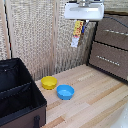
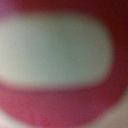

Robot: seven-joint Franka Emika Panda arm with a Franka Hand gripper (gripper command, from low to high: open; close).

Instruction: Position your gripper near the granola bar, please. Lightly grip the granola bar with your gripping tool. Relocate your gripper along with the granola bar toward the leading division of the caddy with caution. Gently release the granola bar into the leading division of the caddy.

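Hanging from the tool [image 1: 83, 21], clamped at its upper end, the granola bar [image 1: 77, 33] dangles high above the bench [image 1: 95, 95]; its lettering is unreadable.

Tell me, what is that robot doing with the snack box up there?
The robot's tool is holding the granola bar high in the air, so the box hangs down below it. The black caddy sits on the wooden bench at the exterior view's left, with nothing visible inside. A yellow bowl and a blue bowl sit nearby. The wrist view is just a blur.
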